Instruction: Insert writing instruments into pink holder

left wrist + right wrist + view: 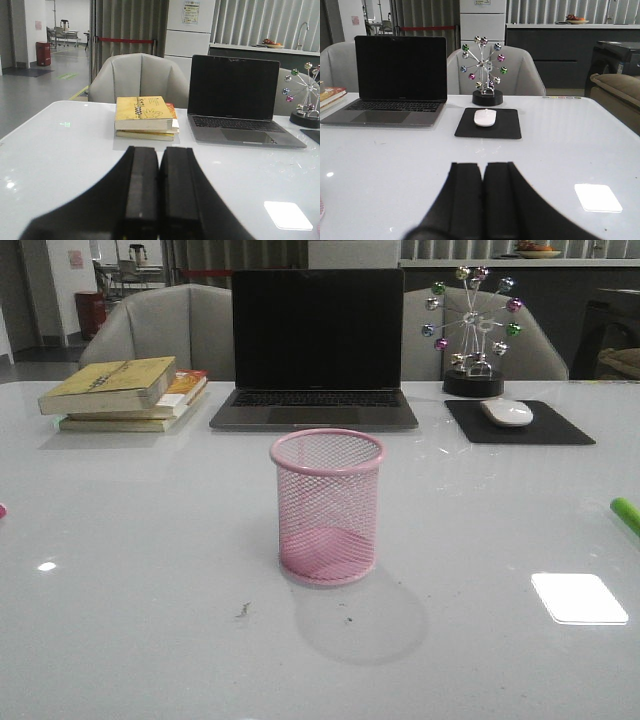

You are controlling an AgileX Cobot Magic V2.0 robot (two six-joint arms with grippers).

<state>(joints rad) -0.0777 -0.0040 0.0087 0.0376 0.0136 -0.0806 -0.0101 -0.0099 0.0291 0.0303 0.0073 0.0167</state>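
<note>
The pink holder [327, 506] stands upright and empty at the middle of the table in the front view. One end of the lime-green pen [625, 513] pokes in at the right edge of that view, lying on the table. A small magenta tip [2, 510] shows at the left edge; the rest of that pen is out of view. Neither arm appears in the front view. In the left wrist view my left gripper [159, 156] is shut with nothing between its fingers, well above bare table. My right gripper [482, 171] is likewise shut and empty.
An open laptop [316, 350] sits behind the holder, a stack of books [125, 392] to its left. A mouse [507, 412] on a black pad [530, 430] and a ball ornament [472, 330] are at the back right. Chairs stand beyond the table's far edge.
</note>
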